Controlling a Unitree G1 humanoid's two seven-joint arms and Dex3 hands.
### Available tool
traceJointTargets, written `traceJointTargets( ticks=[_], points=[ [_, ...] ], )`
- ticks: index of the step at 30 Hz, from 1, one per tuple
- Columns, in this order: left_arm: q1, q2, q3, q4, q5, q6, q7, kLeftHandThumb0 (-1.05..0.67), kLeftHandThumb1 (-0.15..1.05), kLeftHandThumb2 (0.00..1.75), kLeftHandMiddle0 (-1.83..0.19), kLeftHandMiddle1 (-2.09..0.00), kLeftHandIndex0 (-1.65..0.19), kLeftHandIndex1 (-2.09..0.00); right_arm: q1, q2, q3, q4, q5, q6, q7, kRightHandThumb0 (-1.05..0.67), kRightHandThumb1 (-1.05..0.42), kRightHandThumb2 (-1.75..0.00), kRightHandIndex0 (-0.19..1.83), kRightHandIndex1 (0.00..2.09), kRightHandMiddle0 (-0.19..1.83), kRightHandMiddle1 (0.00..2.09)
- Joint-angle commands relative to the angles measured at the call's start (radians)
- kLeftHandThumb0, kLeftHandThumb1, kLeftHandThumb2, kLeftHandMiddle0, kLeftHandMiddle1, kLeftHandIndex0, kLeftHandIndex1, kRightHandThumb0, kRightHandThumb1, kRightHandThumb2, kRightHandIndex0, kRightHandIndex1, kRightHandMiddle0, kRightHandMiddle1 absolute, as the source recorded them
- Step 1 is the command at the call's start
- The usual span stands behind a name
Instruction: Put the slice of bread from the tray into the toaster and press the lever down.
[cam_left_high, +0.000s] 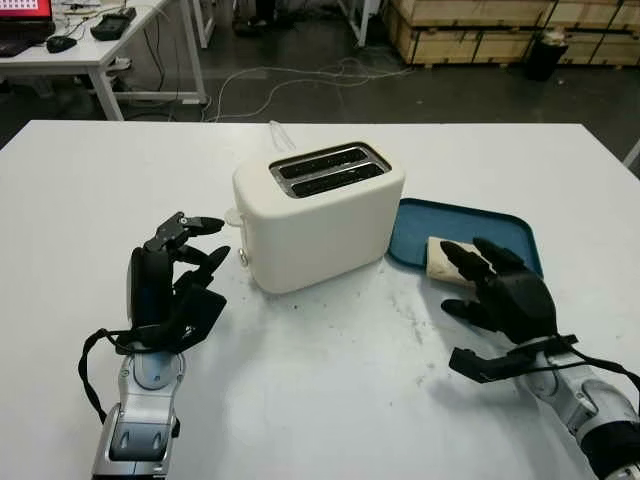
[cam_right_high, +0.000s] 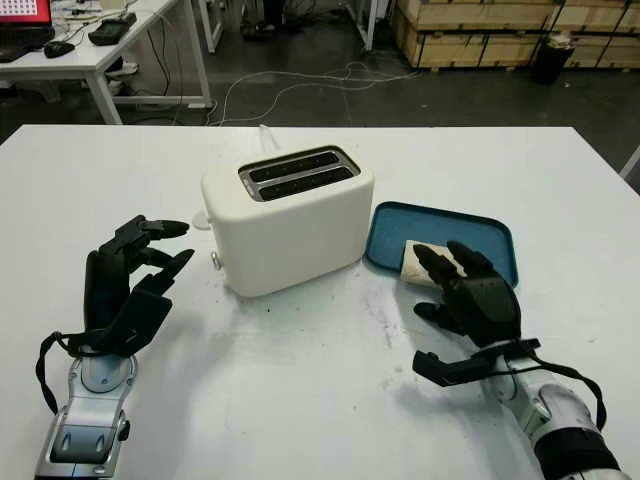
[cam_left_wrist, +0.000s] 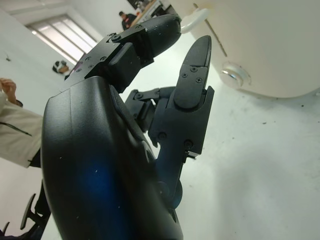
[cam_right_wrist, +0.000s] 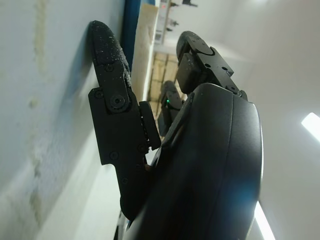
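- We find the slice of bread (cam_right_high: 413, 257) lying flat in the blue tray (cam_right_high: 470, 232), at the tray's near left corner, on the white worktop (cam_right_high: 320, 400) to the right of the toaster (cam_right_high: 290, 215).
- Our right hand (cam_right_high: 470, 295) sits at the tray's near edge with its fingertips (cam_right_high: 432, 258) reaching over the near end of the slice. It looks open, with nothing gripped yet; we cannot tell whether the fingertips touch the bread.
- The relation that matters is this: the bread lies just ahead of the right hand, a little toward the toaster, so we judge this hand does the picking.
- We judge that the slice must be stood on edge to drop into either of the two slots (cam_left_high: 328, 169), which run lengthwise along the toaster's top.
- Our left hand (cam_left_high: 175, 285) is held level with its fingers mostly curled in, on the far side of the toaster from the tray, near the end that carries the small knob (cam_left_high: 243, 257) and the pale lever (cam_left_high: 233, 215). We judge it better placed for pressing the lever.
- The head views show the whole layout, including the tray, toaster and both hands.
- The right wrist view adds the pale edge of the slice (cam_right_wrist: 146, 45) standing up beside the tray's blue rim (cam_right_wrist: 131, 30), just past the thumb (cam_right_wrist: 111, 85).
- The left wrist view brings the knob and lever up close beyond the fingers (cam_left_wrist: 195, 85).
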Motion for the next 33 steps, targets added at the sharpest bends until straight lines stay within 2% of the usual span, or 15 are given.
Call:
traceJointTargets(
  ticks=[1,10,16,21,27,33],
  points=[
    [-0.011,0.001,-0.003,-0.006,-0.003,-0.023,-0.003,-0.36,0.92,0.04,-0.64,-1.4,-0.68,-0.77,-0.015,-0.013,0.035,0.033,-0.028,0.026,-0.019,-0.59,-0.83,0.0,0.28,0.01,0.31,0.01],
    [-0.009,0.003,-0.005,-0.009,0.009,-0.029,0.003,-0.36,0.92,0.04,-0.64,-1.4,-0.69,-0.77,-0.034,-0.046,0.112,0.023,-0.041,0.067,-0.066,-0.52,-0.88,-0.01,0.31,0.02,0.33,0.01],
    [-0.011,0.006,0.001,-0.015,0.005,-0.037,0.002,-0.39,0.92,0.05,-0.63,-1.38,-0.69,-0.77,-0.032,-0.052,0.126,-0.011,-0.03,0.098,-0.022,-0.52,-0.88,-0.01,0.34,0.03,0.33,0.01],
    [-0.009,0.012,0.001,-0.018,0.023,-0.042,0.009,-0.43,0.92,0.06,-0.63,-1.42,-0.69,-0.77,-0.032,-0.049,0.138,-0.042,-0.038,0.172,0.046,-0.56,-0.87,0.0,0.36,0.04,0.34,0.01],
    [-0.002,0.006,0.002,-0.024,0.01,-0.044,0.001,-0.41,0.92,0.04,-0.66,-1.38,-0.7,-0.76,-0.04,-0.036,0.158,-0.061,-0.048,0.269,0.119,-0.57,-0.87,0.0,0.36,0.04,0.35,0.01],
    [0.0,0.003,0.001,-0.025,0.01,-0.053,0.005,-0.39,0.92,0.03,-0.65,-1.38,-0.7,-0.76,-0.053,-0.037,0.186,-0.053,-0.052,0.308,0.142,-0.56,-0.87,-0.01,0.38,0.06,0.36,0.02]
  ],
)
